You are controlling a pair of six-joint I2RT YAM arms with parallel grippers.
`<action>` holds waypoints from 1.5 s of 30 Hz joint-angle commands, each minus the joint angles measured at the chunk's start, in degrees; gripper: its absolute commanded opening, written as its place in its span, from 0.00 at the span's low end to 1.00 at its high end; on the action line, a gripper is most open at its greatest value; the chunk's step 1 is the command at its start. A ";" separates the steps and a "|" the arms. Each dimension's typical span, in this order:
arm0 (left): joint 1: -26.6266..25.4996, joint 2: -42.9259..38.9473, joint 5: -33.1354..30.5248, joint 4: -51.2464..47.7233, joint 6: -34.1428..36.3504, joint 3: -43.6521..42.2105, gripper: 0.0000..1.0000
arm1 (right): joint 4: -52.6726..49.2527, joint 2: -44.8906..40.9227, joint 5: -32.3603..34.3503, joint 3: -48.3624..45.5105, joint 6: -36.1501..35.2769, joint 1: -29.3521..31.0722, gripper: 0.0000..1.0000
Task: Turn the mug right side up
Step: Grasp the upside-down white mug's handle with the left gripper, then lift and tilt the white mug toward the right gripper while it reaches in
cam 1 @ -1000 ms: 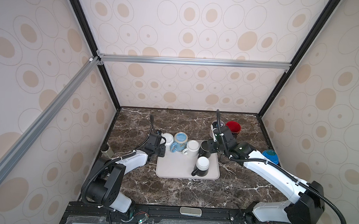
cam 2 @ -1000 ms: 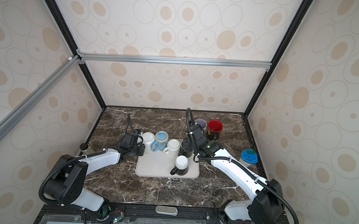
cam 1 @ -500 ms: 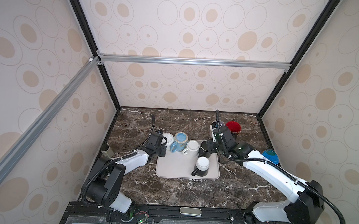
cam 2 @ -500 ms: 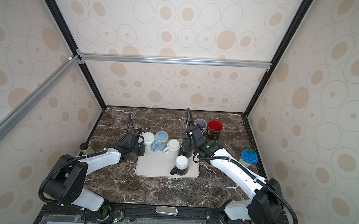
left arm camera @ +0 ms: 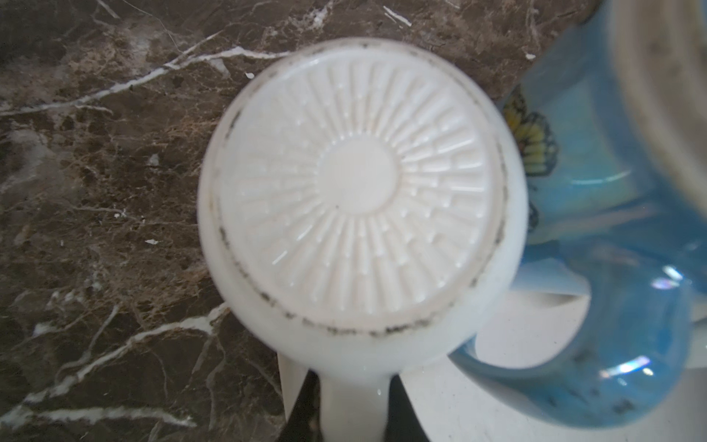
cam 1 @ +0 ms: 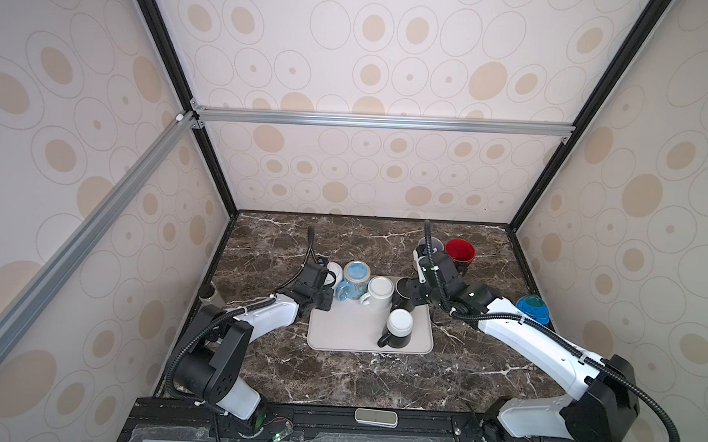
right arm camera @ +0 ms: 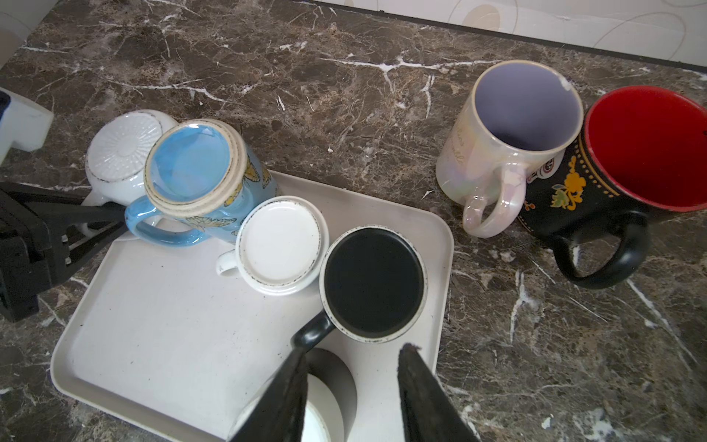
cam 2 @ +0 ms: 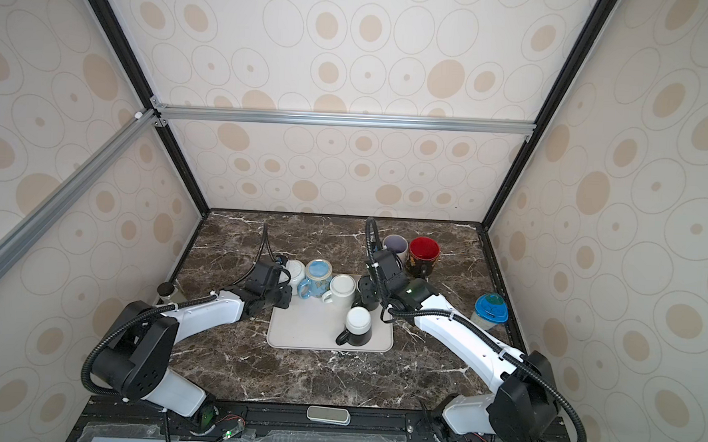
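- A small dark-topped object stood on the marble table by the left wall. What it was could not be told.
- The left gripper lay low at the far left corner of the pale tray. Its pincer was pinched narrow on the handle of the white ribbed mug.
- The white ribbed mug stood upside down on that corner. Its base showed a moulded sunburst of ribs round a plain disc, inside a scuffed grey ring.
- Just beside it, at the tray's far edge, the blue mug was upside down. Yellow butterflies were painted on its side.
- The plain white mug stood upside down on the tray, between the blue mug and the black mug.
- The black mug was upside down near the tray's far right corner.
- A white-based black mug stood upside down nearer the tray's front.
- The right gripper hovered over the tray above that mug. Its pincer was moderately wide and held nothing, with one fingertip just beside the black mug's handle.
- The pearly mug stood upright on the marble beyond the tray, lavender inside. The cursive script on its side was too faint to read.
- Touching it, the red-lined mug stood upright. It was black outside, with yellow flowers and a small white emblem too small to read.
- The blue-lidded cup stood near the right wall, well apart.
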 commanded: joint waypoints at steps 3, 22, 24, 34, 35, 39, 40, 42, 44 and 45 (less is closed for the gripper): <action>0.01 -0.94 -3.73 0.02 0.04 2.94 0.00 | 1.30 -0.26 -1.93 -0.74 1.03 0.49 0.41; -0.67 -27.96 -0.21 4.30 -4.58 -2.10 0.00 | 12.15 -3.89 -17.78 -3.15 5.16 2.33 0.43; -0.64 -32.34 6.10 8.99 -7.49 -4.58 0.00 | 16.50 -4.76 -21.02 -5.00 7.14 2.39 0.44; -0.61 -38.99 32.91 63.18 -39.27 -24.29 0.00 | 37.46 -8.87 -35.07 -12.85 17.78 2.29 0.51; -0.63 -37.90 33.94 67.09 -41.32 -24.93 0.00 | 37.93 -8.88 -36.66 -12.71 18.28 2.33 0.52; -0.61 -31.10 36.54 86.54 -51.59 -27.44 0.00 | 41.85 -8.61 -40.18 -13.34 21.13 2.27 0.54; -0.64 -29.03 36.61 91.11 -54.08 -27.94 0.00 | 43.14 -8.57 -40.72 -13.61 22.02 2.28 0.54; -0.62 -25.44 37.04 98.76 -58.17 -28.18 0.00 | 45.63 -8.44 -41.72 -14.15 23.59 2.26 0.54; -0.66 -22.20 36.62 105.15 -61.62 -28.53 0.00 | 48.02 -8.24 -43.01 -14.36 25.18 2.24 0.54; -0.67 -21.01 36.60 106.45 -62.80 -28.40 0.00 | 48.80 -8.00 -43.81 -14.18 25.88 2.30 0.54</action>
